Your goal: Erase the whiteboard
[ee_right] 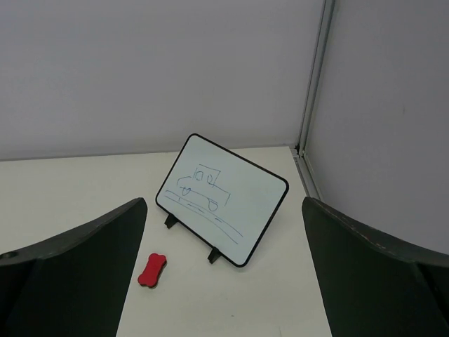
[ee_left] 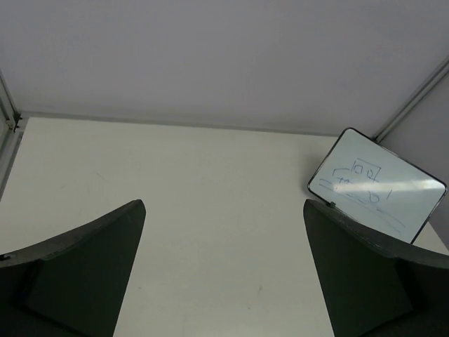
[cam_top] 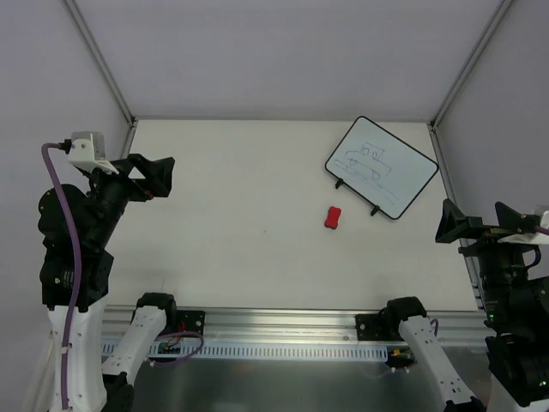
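Note:
The whiteboard (cam_top: 382,166) stands on two black feet at the back right of the table, bearing a blue line drawing of a truck. It also shows in the right wrist view (ee_right: 222,196) and the left wrist view (ee_left: 377,186). A small red eraser block (cam_top: 333,218) lies on the table just in front of the board's left foot, and shows in the right wrist view (ee_right: 151,270). My left gripper (cam_top: 157,177) is open and empty, raised at the far left. My right gripper (cam_top: 452,223) is open and empty at the right edge, near the board.
White enclosure walls with metal corner posts (cam_top: 103,64) surround the white table (cam_top: 232,215). A metal rail (cam_top: 283,326) with the arm bases runs along the near edge.

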Robot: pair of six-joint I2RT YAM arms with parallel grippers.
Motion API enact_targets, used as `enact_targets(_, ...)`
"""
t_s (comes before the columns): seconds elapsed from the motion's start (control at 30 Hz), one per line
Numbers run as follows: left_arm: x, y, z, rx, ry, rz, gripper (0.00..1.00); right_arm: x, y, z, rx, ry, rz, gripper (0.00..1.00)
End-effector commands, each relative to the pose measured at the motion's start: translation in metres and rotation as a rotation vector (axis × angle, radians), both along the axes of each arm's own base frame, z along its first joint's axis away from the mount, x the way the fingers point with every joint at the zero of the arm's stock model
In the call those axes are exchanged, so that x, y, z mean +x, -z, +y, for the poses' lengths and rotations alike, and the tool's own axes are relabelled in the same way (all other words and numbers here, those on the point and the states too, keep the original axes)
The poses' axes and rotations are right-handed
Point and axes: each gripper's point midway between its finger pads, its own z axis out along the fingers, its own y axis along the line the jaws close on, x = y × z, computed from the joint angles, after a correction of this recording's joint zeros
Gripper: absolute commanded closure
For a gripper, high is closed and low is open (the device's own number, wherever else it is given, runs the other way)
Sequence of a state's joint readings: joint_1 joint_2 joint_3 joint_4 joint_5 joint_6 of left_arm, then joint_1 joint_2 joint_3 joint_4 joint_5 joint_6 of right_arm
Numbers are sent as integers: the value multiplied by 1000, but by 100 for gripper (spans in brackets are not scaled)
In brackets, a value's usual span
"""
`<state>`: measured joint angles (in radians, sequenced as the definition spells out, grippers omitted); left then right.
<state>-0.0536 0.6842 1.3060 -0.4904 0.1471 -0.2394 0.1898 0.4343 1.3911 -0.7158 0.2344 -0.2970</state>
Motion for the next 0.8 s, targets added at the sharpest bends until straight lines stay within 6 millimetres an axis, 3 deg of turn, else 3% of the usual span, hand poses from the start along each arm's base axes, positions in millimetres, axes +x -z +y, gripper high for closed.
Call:
enact_targets(0.0,-4,-2,0,-31,-7,-10,1,-4,-4,4,25,-28,-24,1)
enact_targets(0.07,-4,2,-1,-35,-2,3,1,-3,0,5,45,-32,-17,1)
enact_targets(0.17,-1,11,-4,-47,11,34,1,2,12,24,43,-128,13,1)
enact_targets(0.27,7,24,-9,-61,33,81,1,9,25,56,57,-295,67,1)
enact_targets(0.33,15,34,-13,-63,48,122,1,22,40,76,78,-383,144,1)
enact_targets(0.6,52,79,-23,-75,82,299,1,85,90,106,76,-476,335,1)
enact_targets(0.77,75,109,-30,-51,94,400,1,129,113,80,98,-266,419,1)
